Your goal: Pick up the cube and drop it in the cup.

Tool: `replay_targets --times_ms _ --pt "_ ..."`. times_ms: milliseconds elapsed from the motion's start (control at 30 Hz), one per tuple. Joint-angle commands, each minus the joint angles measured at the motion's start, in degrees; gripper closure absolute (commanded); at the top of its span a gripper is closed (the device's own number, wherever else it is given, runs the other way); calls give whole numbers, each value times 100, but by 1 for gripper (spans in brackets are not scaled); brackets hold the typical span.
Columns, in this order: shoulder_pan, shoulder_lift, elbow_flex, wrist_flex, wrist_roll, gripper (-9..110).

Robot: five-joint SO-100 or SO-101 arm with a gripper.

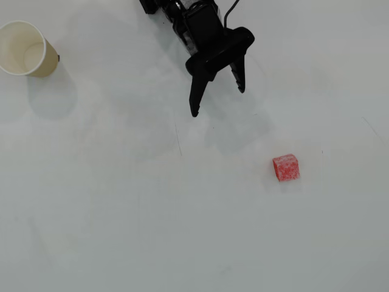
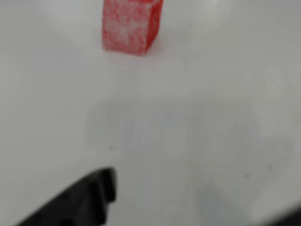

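Note:
The small red-pink speckled cube (image 1: 286, 167) lies on the white table at the right of the overhead view. It also shows at the top of the wrist view (image 2: 130, 24), blurred. The cream-white paper cup (image 1: 25, 48) stands upright at the far upper left, empty. My black gripper (image 1: 217, 99) hangs over the table at top centre, open and empty, its fingertips (image 1: 194, 109) pointing down the picture, well short of the cube and up-left of it. In the wrist view one finger (image 2: 82, 202) shows at the bottom left.
The white table (image 1: 121, 213) holds nothing else. The arm's body and cable (image 1: 182, 12) enter from the top edge. Faint scuff lines mark the surface.

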Motion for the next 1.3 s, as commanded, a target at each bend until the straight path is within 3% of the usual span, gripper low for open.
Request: replay_targets --times_ms 0,667,1267 --pt "9 -457 -1134 -211 0 55" --pt "202 -2004 -2355 -501 0 55" --pt "-422 -3577 -3612 -1116 0 55"
